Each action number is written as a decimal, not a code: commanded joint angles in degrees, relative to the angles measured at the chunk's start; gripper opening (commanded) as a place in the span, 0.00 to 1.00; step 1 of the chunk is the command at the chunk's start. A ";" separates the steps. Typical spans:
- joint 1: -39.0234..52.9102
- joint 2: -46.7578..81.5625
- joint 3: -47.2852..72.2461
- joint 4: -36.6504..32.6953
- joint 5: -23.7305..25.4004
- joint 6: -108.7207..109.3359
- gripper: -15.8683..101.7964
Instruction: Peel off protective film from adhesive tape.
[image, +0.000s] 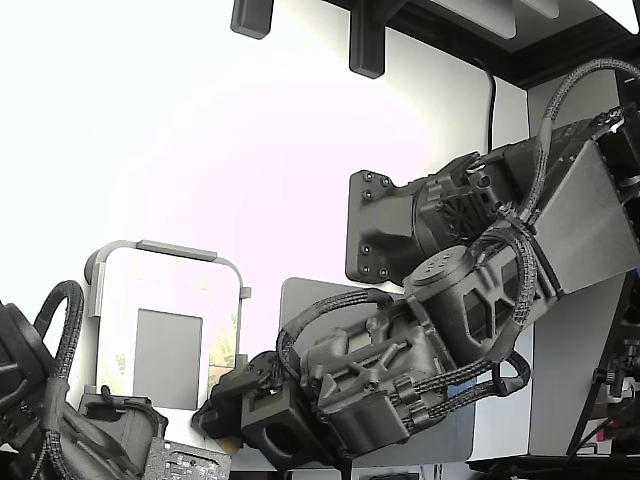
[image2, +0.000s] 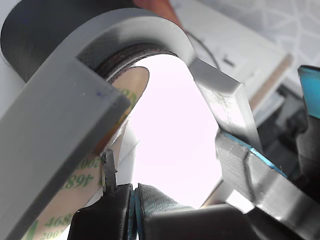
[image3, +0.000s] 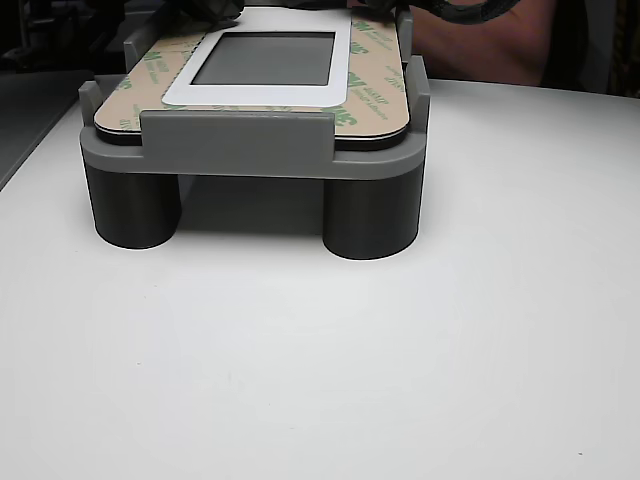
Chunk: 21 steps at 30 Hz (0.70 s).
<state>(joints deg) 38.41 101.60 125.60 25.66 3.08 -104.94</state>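
In the wrist view the protective film, a pale-yellow strip printed with green "468", lies under the grey fixture rim. My gripper is right at it. The jaws look pressed together along a thin blue seam, and a thin dark fingertip rests against the film's edge. I cannot tell whether the film is pinched. The adhesive tape beneath the film is hidden. In the exterior view my gripper is at the lower right corner of the white panel.
The panel with its grey rectangle lies in a grey legged fixture on a white table, with yellow-green strips along its borders. A second arm sits at the exterior view's lower left. A person's arm is behind the fixture.
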 joint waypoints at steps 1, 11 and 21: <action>-1.05 0.53 -0.88 0.35 -0.09 -0.26 0.06; -1.85 0.62 -2.55 2.20 0.35 -0.18 0.16; -4.83 6.77 -13.80 24.96 3.60 4.22 0.94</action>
<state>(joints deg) 34.89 106.61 117.42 42.28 6.68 -100.90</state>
